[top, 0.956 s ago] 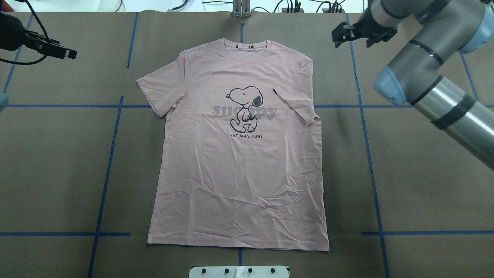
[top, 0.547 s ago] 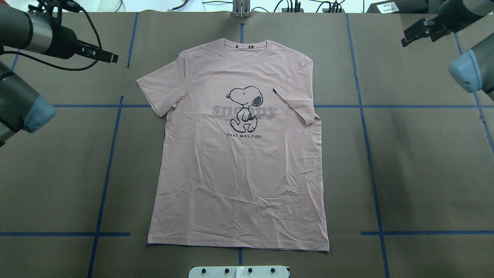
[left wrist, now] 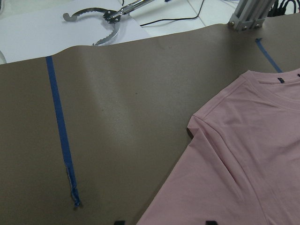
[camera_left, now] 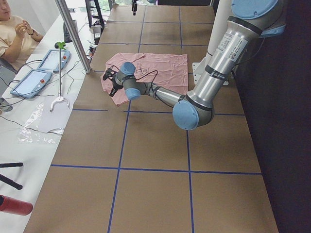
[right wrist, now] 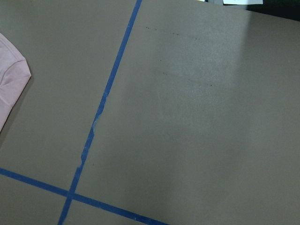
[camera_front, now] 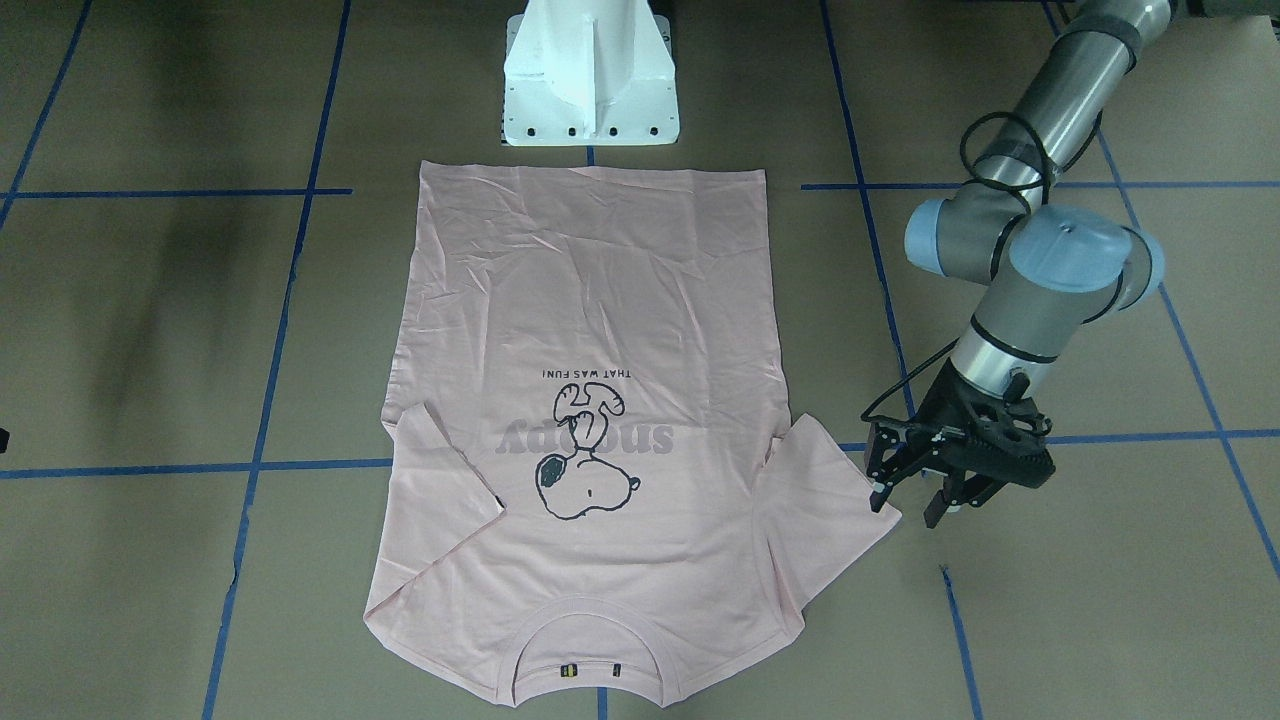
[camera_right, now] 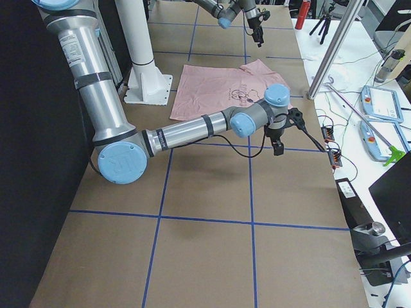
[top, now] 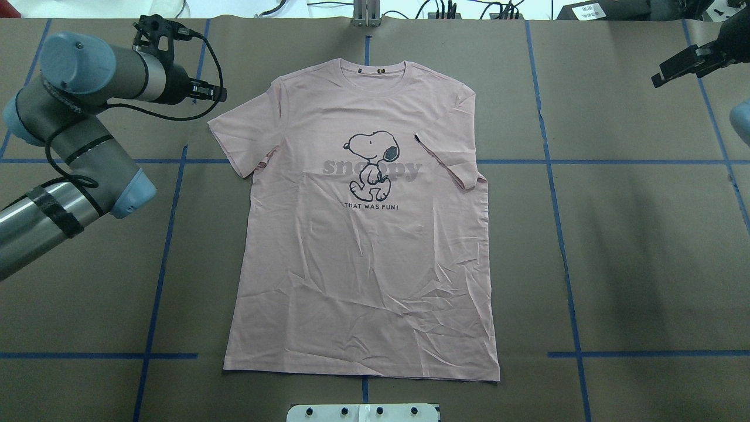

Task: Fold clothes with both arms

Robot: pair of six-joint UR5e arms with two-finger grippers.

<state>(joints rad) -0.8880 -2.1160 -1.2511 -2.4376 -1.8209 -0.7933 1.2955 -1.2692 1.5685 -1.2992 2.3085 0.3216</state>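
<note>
the shirt (top: 363, 246) lies flat mid-table, print up, long axis running away from the robot, collar far. its right sleeve (camera_front: 830, 480) is spread out. the left gripper (camera_front: 905, 510), jaws wide and empty, hangs at that sleeve's outer edge, much the nearer. the right gripper (top: 674, 67) is well apart, and its opening cannot be told.

We look on a wide table covered in brown paper (top: 644, 246), marked into large squares by strips of blue tape (top: 615, 161). At its far edge a silver aluminium post (top: 366, 13) stands among black cables (top: 445, 8). Beyond runs a white bench (camera_left: 14, 124) carrying two blue-framed tablets (camera_left: 29, 82) and toothed metal tongs (left wrist: 108, 16). Behind the table we see a black wall (camera_left: 291, 121). The light is even.
</note>
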